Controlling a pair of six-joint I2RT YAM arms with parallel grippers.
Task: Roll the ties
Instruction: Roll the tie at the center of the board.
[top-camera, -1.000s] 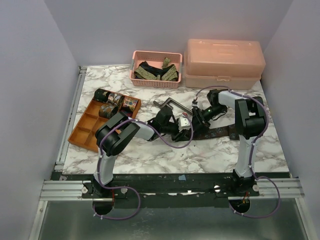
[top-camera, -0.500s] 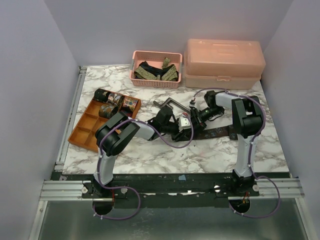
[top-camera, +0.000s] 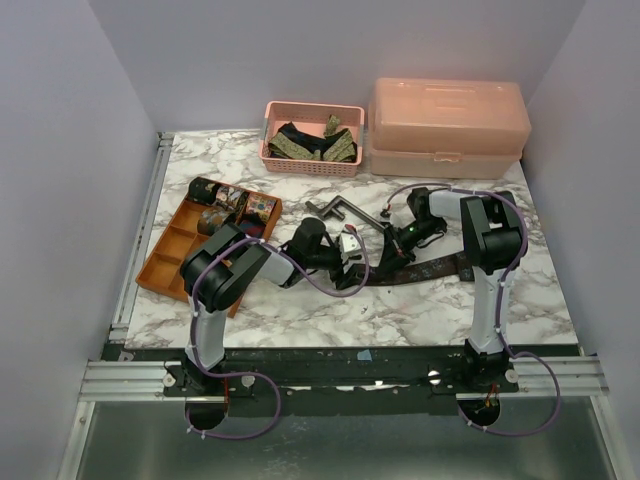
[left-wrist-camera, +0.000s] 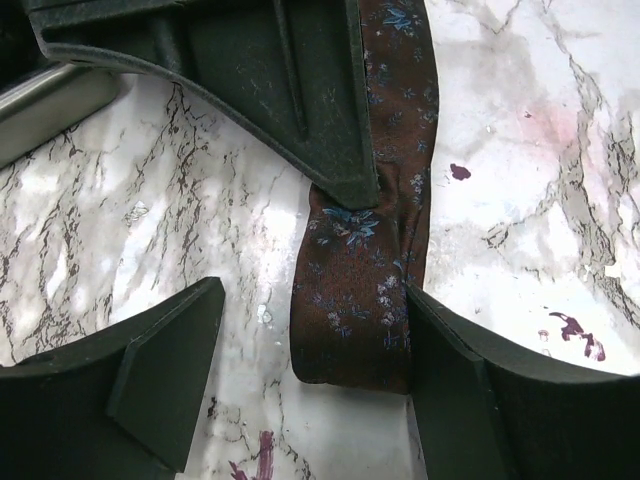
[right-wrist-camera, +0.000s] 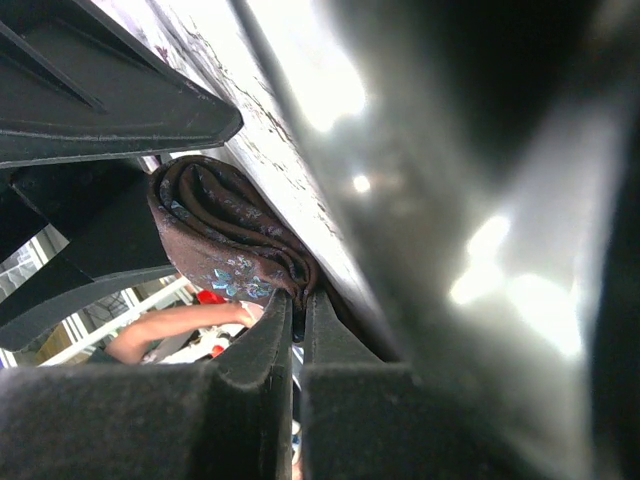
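Observation:
A dark brown tie (top-camera: 440, 266) with small blue flowers lies as a flat strip across the marble table (top-camera: 300, 310), its left end folded over. That folded end (left-wrist-camera: 355, 320) sits between the fingers of my left gripper (left-wrist-camera: 310, 390), which is open; its right finger (left-wrist-camera: 480, 400) touches the fabric's edge. My right gripper (right-wrist-camera: 297, 310) is shut on the folded layers of the tie (right-wrist-camera: 220, 240). From above, the left gripper (top-camera: 358, 268) and right gripper (top-camera: 392, 252) meet at the tie's left end. At least four rolled ties (top-camera: 232, 203) rest in the orange tray (top-camera: 170, 262).
A pink basket (top-camera: 268, 152) at the back holds several loose ties (top-camera: 310, 143). A closed pink box (top-camera: 450, 125) stands to its right. A grey metal crank-shaped bar (top-camera: 338, 208) lies just behind the grippers. A metal rail (top-camera: 140, 240) runs along the table's left edge.
My left gripper has opened and drawn back to the left, letting go of the tie's end. My right gripper has closed on the folded end.

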